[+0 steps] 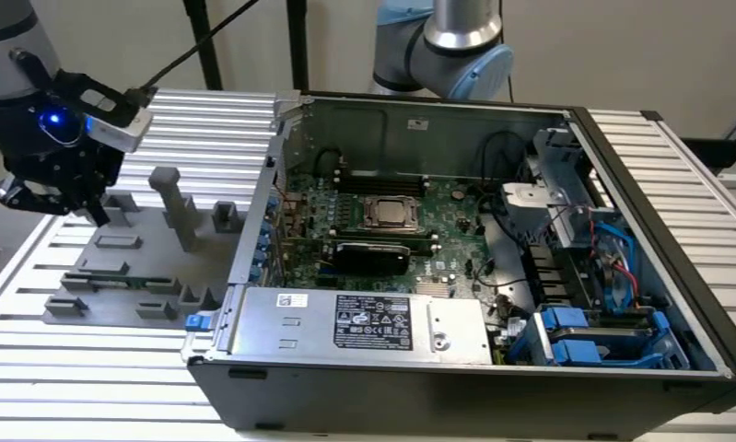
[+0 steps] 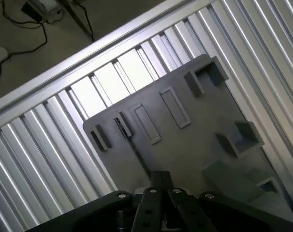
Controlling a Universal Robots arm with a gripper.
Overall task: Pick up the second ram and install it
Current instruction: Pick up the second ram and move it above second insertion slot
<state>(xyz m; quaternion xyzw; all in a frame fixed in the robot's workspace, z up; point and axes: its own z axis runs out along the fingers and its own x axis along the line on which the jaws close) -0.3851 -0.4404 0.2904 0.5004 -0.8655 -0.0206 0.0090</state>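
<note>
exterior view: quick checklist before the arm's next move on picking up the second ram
1. Gripper positioned over the grey plastic slotted tray: ok.
2. Second ram located: cannot tell; a thin greenish strip lies in one tray slot and may be it.
3. Gripper carrying anything: cannot tell.
4. Black metal computer case open, with the large green motherboard exposed: ok.
5. Long black memory slots beside the silver CPU socket free for a stick: cannot tell.

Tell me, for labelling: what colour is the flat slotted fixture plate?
The flat slotted fixture plate is plain grey; clearest in the wrist view.
</note>
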